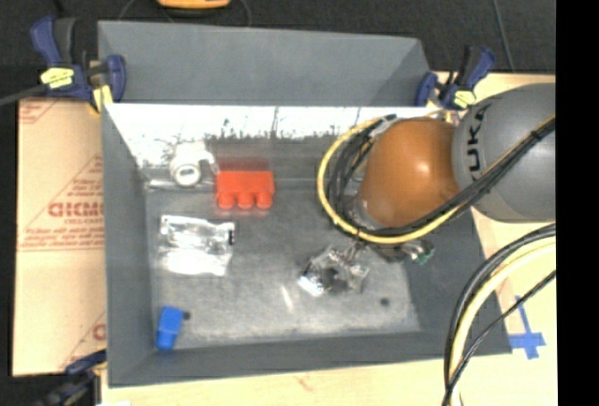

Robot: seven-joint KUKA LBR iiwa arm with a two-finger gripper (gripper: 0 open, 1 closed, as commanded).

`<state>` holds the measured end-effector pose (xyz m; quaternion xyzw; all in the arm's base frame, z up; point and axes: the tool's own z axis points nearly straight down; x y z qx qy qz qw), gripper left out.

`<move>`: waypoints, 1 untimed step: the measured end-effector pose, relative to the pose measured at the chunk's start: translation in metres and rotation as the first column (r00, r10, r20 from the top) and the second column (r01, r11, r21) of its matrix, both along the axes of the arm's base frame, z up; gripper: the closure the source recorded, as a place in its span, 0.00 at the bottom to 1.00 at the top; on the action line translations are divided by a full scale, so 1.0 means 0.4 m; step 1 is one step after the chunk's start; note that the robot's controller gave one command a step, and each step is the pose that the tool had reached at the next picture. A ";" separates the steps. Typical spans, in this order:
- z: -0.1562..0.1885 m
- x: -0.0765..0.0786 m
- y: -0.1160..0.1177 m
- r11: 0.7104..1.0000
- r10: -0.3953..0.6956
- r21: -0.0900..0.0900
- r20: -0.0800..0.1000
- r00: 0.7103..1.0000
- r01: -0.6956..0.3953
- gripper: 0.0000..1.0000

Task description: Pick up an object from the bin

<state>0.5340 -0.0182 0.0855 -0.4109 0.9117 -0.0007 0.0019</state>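
In the bin's right half: the gripper (335, 273) hangs low over the floor, below the arm's orange cover (407, 172) and its looped cables (328, 194), nearer the front wall than the back.
Gripper state: cannot be told; under the wrist there is only a glinting tangle of metal and dark parts, and I cannot say whether any of it is a loose thing rather than the tool itself.
Held thing: none that can be made out.
Bin (262, 67): grey metal, few things, lying apart from one another on the floor except the white roll and the red block, which are close together.
Nearest thing: a clear plastic packet (197, 243), crumpled and flat, lying left of centre; it is to the gripper's left, a little closer to the back wall, with bare floor between them.
Its long axis: roughly along the front wall, so one short end points towards the gripper.
Next nearest: a red block (245, 190) with three round bumps along its front edge, lying towards the back wall, left of and behind the gripper.
Farther off: a white roll (188, 172) just left of the red block, and a blue piece (169, 327) in the front left corner.
Judgement: nothing looks secured yet; a pick of the packet would call for a move leftward.
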 end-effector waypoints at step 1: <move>0.134 0.007 0.000 1.000 0.016 -0.001 0.005 1.000 -0.016 1.00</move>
